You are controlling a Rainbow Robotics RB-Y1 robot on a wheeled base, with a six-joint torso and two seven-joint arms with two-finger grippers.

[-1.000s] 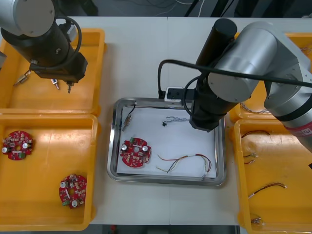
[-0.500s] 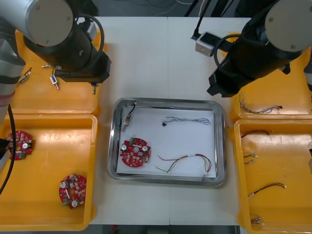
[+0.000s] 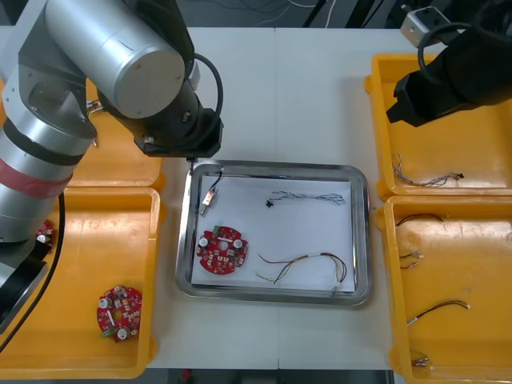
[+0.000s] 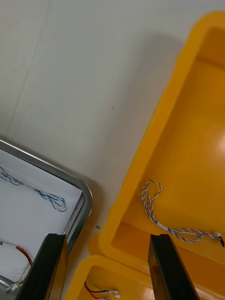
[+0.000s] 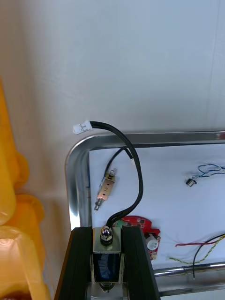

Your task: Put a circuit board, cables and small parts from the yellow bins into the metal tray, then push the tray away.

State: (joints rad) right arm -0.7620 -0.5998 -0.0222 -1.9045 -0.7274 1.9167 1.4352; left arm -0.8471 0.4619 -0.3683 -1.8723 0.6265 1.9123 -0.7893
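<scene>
The metal tray (image 3: 360, 240), white inside, holds a red circuit board (image 3: 222, 250), a small metal part (image 3: 210, 198), a blue and white cable (image 3: 308, 197) and a red and yellow cable (image 3: 308, 266). My left gripper (image 5: 107, 262) hangs over the tray's far left corner (image 5: 77, 154), shut on a small metal part (image 5: 107, 251) with a black cable (image 5: 133, 178) arching up from it. My right gripper (image 4: 108, 269) is open with nothing between its fingers. It sits above the gap between the tray and the far right bin (image 4: 187, 154), where another blue and white cable (image 4: 157, 211) lies.
The near left bin (image 3: 88, 264) holds red circuit boards (image 3: 120, 312). The near right bin (image 3: 456, 264) holds several cables, and the far right bin (image 3: 448, 152) holds a thin cable (image 3: 428, 181). The left arm's bulk covers most of the far left bin (image 3: 120, 168).
The left arm has swung from the far left bin to the tray's far left corner. The right arm has pulled back from over the tray to the far right bin, leaving the blue and white cable there.
</scene>
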